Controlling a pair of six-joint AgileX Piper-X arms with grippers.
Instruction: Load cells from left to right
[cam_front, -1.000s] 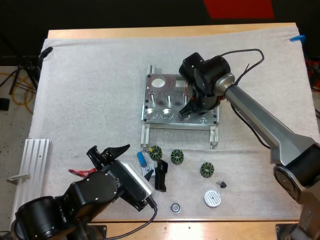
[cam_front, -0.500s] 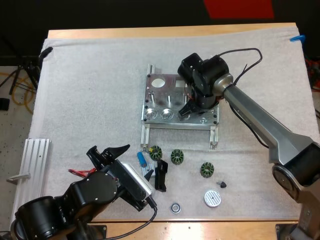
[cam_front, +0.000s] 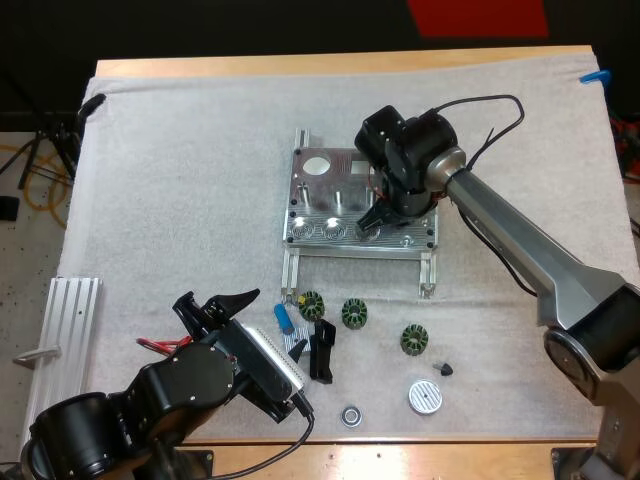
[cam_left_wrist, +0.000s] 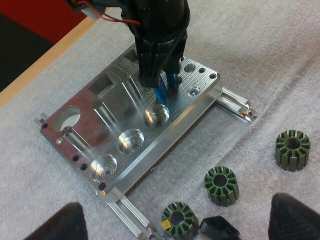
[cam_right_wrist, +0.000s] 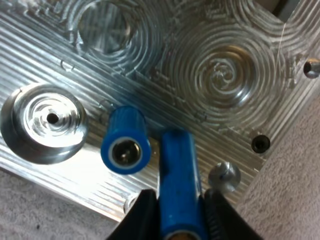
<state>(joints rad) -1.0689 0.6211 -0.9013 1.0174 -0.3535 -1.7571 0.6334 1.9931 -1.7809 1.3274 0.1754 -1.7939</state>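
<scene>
The right gripper (cam_front: 378, 218) hangs over the metal fixture (cam_front: 320, 195), toward its 3 o'clock end. Its fingers pinch a blue cell (cam_right_wrist: 176, 175) from both sides, and the cell points down at the plate. Just beside that one a second blue cell (cam_right_wrist: 125, 140) stands upright on the fixture. I judge that one cell is loaded and one is on its way in. A third blue cell (cam_front: 284, 318) lies on the mat (cam_front: 180, 180) at 6 o'clock from the fixture, near the green ringed parts (cam_front: 354, 313), so there is at least that one left to fetch. The three round pockets (cam_left_wrist: 130, 141) along the near edge look bare.

The left gripper (cam_front: 215, 300) waits at 7 o'clock — fingers spread, nothing between them.

The right gripper's body covers the seats in the high view, so which slot comes next is hard to tell. It is also unclear whether the standing cell sits fully in a hole (or merely rests on the plate), and whether the held cell's tip touches metal yet.
</scene>
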